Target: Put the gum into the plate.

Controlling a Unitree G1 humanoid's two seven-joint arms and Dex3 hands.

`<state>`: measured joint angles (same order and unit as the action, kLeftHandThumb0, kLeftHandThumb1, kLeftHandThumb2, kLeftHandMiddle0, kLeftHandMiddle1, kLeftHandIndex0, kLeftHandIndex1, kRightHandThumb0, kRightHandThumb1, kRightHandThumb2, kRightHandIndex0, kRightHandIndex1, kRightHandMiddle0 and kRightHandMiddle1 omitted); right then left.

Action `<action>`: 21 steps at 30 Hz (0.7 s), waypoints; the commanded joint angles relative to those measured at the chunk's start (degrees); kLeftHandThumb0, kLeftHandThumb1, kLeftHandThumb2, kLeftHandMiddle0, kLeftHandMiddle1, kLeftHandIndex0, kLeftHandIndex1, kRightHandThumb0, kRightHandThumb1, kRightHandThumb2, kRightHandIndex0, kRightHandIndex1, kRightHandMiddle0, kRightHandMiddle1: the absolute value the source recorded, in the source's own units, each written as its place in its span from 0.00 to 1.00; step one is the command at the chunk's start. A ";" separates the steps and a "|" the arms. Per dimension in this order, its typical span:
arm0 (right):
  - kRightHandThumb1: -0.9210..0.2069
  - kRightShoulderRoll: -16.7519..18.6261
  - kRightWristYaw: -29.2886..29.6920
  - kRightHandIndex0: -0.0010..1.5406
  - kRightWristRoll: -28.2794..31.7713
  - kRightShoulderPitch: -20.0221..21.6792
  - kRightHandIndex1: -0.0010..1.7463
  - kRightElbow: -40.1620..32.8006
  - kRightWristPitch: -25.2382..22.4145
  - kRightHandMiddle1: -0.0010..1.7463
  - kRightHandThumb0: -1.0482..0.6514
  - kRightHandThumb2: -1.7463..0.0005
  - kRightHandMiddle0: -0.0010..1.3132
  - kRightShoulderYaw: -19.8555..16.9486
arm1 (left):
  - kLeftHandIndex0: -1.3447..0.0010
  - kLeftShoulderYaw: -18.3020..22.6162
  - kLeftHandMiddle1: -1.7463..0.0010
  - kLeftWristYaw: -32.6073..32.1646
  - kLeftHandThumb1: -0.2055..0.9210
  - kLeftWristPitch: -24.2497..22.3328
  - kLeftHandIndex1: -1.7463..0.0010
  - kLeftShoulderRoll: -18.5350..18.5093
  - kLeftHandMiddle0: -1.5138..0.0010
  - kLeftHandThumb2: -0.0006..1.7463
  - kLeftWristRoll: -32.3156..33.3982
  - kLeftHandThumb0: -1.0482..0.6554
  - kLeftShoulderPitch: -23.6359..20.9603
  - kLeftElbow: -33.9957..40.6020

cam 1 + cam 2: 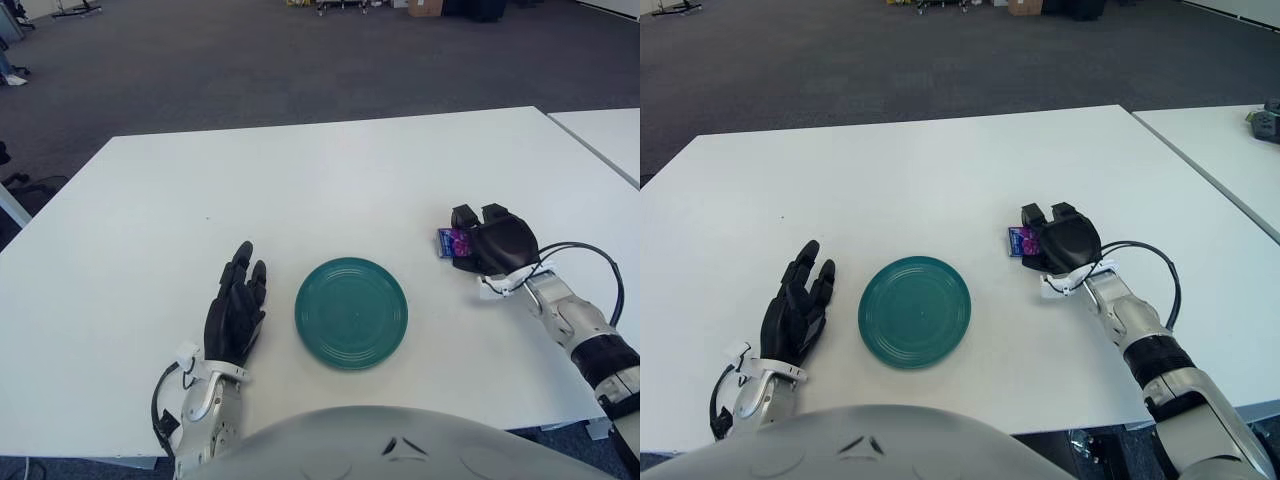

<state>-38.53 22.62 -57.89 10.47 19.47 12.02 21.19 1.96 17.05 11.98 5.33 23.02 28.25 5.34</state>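
The right hand (490, 240) sits on the white counter (330, 180), off to the right of the green plate (351, 312), its dark fingers curled over the gum (451, 243) — a small blue-and-purple pack poking out on the hand's left side. Whatever is printed on the pack is too small to read. The plate holds nothing — it lies flat near the counter's front edge. The left hand (236, 305) shows just left of the plate, fingers loose and straight, gripping nothing.

Purple gum pack (453, 243) (partly hidden) right of empty teal plate (351, 312); apart.
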 commanded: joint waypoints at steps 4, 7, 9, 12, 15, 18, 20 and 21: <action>0.29 1.00 -10.31 0.42 3.84 -1.29 1.00 -23.86 -3.86 1.00 0.38 0.45 0.31 -5.12 | 1.00 0.69 1.00 0.10 1.00 -1.18 0.81 -0.63 0.97 0.49 0.04 0.00 0.32 -1.66; 0.30 1.66 -12.64 0.41 4.19 -1.55 1.00 -27.88 -3.70 1.00 0.38 0.44 0.31 -5.20 | 1.00 0.55 1.00 -0.04 1.00 -1.07 0.80 -0.44 0.97 0.49 -0.21 0.00 0.10 -1.94; 0.31 2.21 -13.48 0.40 4.38 -1.64 1.00 -29.58 -2.75 1.00 0.38 0.44 0.32 -4.59 | 1.00 0.35 1.00 -0.11 1.00 -1.11 0.79 -0.25 0.97 0.49 -0.29 0.00 -0.16 -2.15; 0.32 3.33 -14.66 0.39 4.25 -2.06 1.00 -31.59 -1.73 1.00 0.37 0.43 0.32 -3.44 | 1.00 0.10 0.99 -0.13 1.00 -1.38 0.77 0.11 0.96 0.49 -0.01 0.00 -0.52 -2.40; 0.32 5.18 -16.07 0.38 3.20 -2.30 1.00 -33.08 -1.29 1.00 0.37 0.42 0.33 -1.57 | 1.00 -0.12 0.99 -0.15 1.00 -1.61 0.75 0.58 0.95 0.49 0.37 0.00 -0.67 -2.63; 0.33 6.18 -17.05 0.37 2.80 -1.72 1.00 -33.30 1.06 1.00 0.37 0.42 0.33 0.44 | 1.00 -0.62 0.99 -0.29 1.00 -1.70 0.73 1.22 0.94 0.48 0.30 0.00 -0.63 -2.69; 0.34 6.31 -17.31 0.37 2.86 -1.62 1.00 -33.19 2.28 1.00 0.37 0.41 0.34 0.71 | 1.00 -0.92 0.99 -0.39 1.00 -1.62 0.73 1.59 0.94 0.48 0.06 0.00 -0.57 -2.73; 0.34 6.17 -17.67 0.37 3.04 -1.49 1.00 -33.81 3.81 1.00 0.37 0.41 0.34 1.33 | 1.00 -1.13 0.99 -0.42 1.00 -1.67 0.73 1.65 0.94 0.48 -0.13 0.00 -0.51 -2.59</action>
<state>-32.38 5.89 -54.86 8.61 -13.63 13.66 21.72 1.46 17.06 11.88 6.67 23.18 27.30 4.26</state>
